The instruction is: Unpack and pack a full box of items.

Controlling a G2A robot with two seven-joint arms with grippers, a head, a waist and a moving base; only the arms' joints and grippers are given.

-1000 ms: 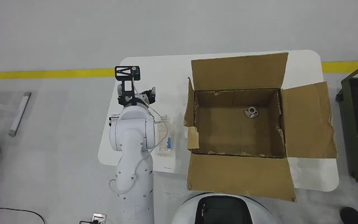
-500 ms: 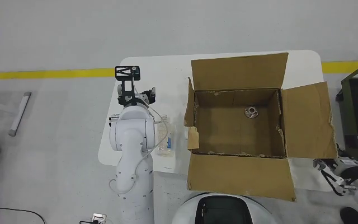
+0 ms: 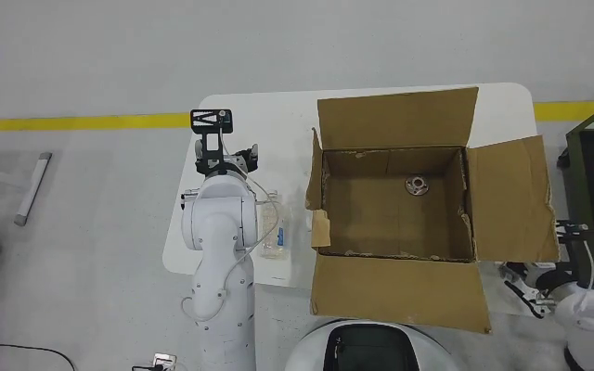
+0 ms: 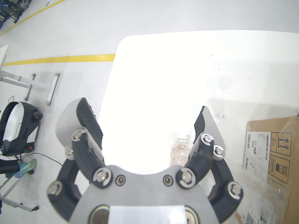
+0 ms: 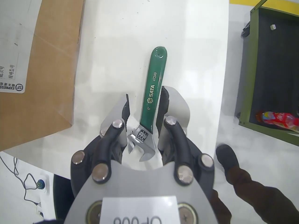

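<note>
A big brown box [image 3: 371, 218] is seen open at the middle right of the top view, set on a white counter [image 3: 269, 121], with its four flaps folded outward. One small round metal thing [image 3: 415, 185] is seen inside the box, toward the upper right of the box floor and close to the far wall. A little clear bottle [image 3: 276, 237] is laid on the counter left of the box, just beside the white arm. The left gripper [image 4: 142, 106] is held over the left part of the counter, and its two fingers are spread wide apart. The right gripper [image 5: 146, 93] is found at the lower right of the top view, just past the right flap of the box. Its fingers are spread too, and a wrench [image 5: 154, 75] with a green handle is seen between them. The wrench is laid on the counter, with its silver head near the base of the gripper and its green handle pointed away. One finger is seen right next to the handle, and a gap is left on the other side.
</note>
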